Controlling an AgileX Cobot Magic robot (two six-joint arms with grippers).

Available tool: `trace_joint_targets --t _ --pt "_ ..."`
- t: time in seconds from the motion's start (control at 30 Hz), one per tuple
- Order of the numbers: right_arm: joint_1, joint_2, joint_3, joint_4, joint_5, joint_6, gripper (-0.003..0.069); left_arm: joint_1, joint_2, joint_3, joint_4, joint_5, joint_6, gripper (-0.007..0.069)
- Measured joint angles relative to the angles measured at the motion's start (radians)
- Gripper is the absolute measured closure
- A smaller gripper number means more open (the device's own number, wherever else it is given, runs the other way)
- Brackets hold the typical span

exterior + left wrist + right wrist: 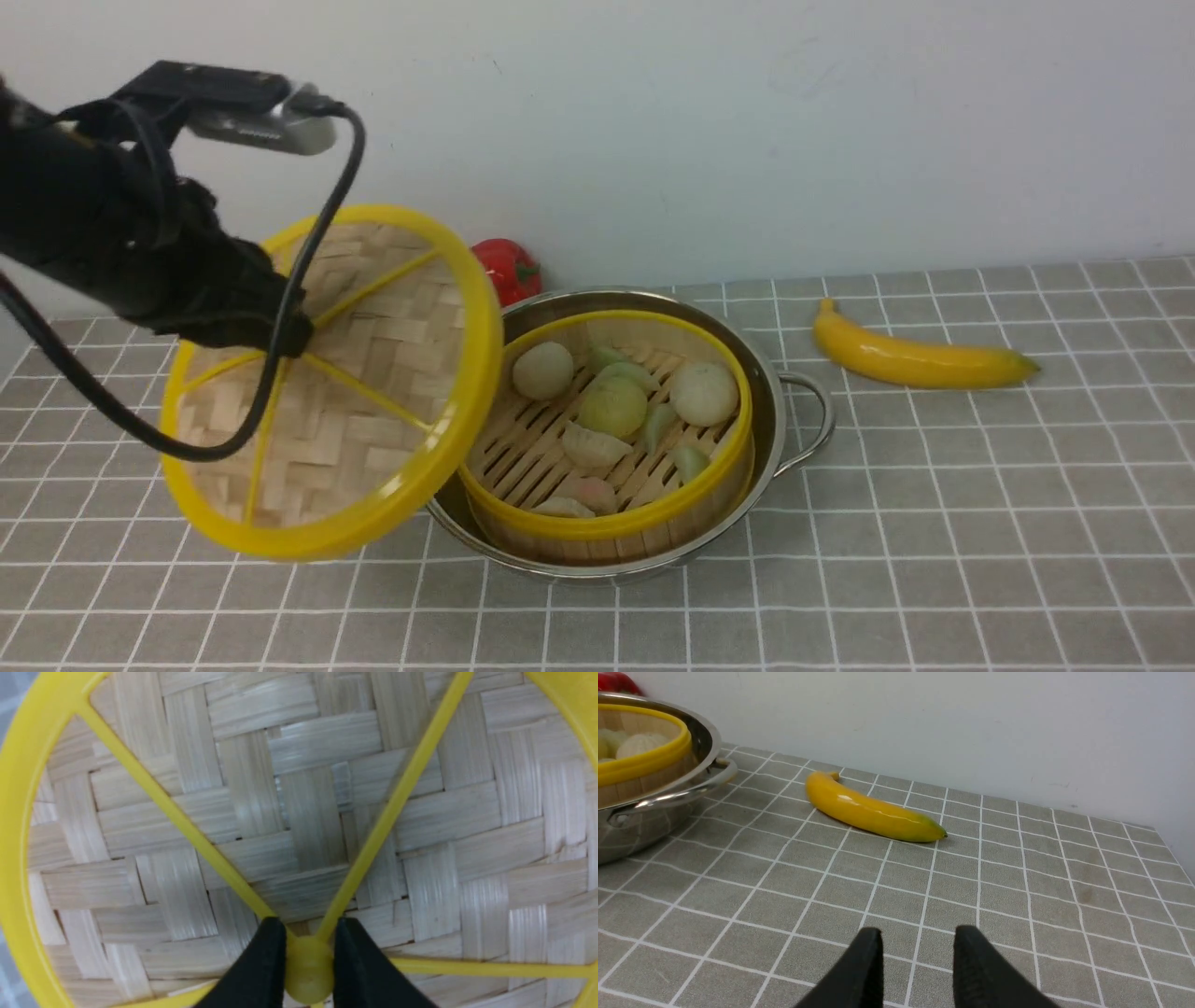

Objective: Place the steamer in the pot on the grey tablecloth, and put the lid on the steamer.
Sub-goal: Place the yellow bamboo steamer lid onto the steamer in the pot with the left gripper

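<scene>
The steamer [616,523], a bamboo basket with yellow rims, sits inside the shiny pot [771,411] on the grey tablecloth [934,523]; buns and dumplings lie on its slatted floor. My left gripper [289,338] is shut on the hub of the lid [373,392], a woven disc with a yellow rim held tilted in the air just left of the pot. In the left wrist view the lid [317,826] fills the picture and the left gripper [308,938] pinches its hub. The right gripper [917,942] hovers open over bare cloth, with the pot [654,812] and steamer [640,765] off to one side.
A yellow banana [915,357] lies on the cloth right of the pot, also in the right wrist view as the banana [873,809]. A red pepper [509,266] rests behind the pot against the white wall. The left arm's cable [121,411] loops in front of the lid.
</scene>
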Motion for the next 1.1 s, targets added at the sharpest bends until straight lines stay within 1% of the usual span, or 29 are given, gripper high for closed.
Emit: trace_joint_targets --t 0.2,0.27,0.33,0.37,0.5,0.63,0.77,0.9,1.1 --pt "0.0 0.0 0.0 0.0 0.0 0.0 0.0419 -0.139 0.158 -0.141 -0.002 -0.016 0.155 0.0501" --pt "0.0 0.0 0.0 -0.001 0.0 0.0 0.0419 -0.161 0.182 -0.164 -0.002 -0.016 0.179 0.0501" --pt "0.0 0.0 0.0 -0.001 0.0 0.0 0.0419 -0.226 0.253 -0.233 0.003 -0.016 0.227 0.0501" --pt "0.0 0.0 0.0 -0.001 0.0 0.0 0.0419 -0.23 0.257 -0.233 0.005 -0.016 0.227 0.0501" --pt "0.0 0.0 0.0 -0.001 0.0 0.0 0.0419 -0.304 0.321 -0.288 0.054 -0.017 0.245 0.0501" --pt "0.0 0.0 0.0 -0.001 0.0 0.0 0.0419 -0.37 0.366 -0.297 0.141 -0.02 0.253 0.0501" --pt "0.0 0.0 0.0 -0.001 0.0 0.0 0.0419 -0.41 0.404 -0.297 0.226 -0.046 0.246 0.0501" --pt "0.0 0.0 0.0 -0.001 0.0 0.0 0.0419 -0.428 0.414 -0.302 0.248 -0.102 0.234 0.0501" --pt "0.0 0.0 0.0 -0.001 0.0 0.0 0.0419 -0.435 0.414 -0.311 0.253 -0.117 0.227 0.0501"
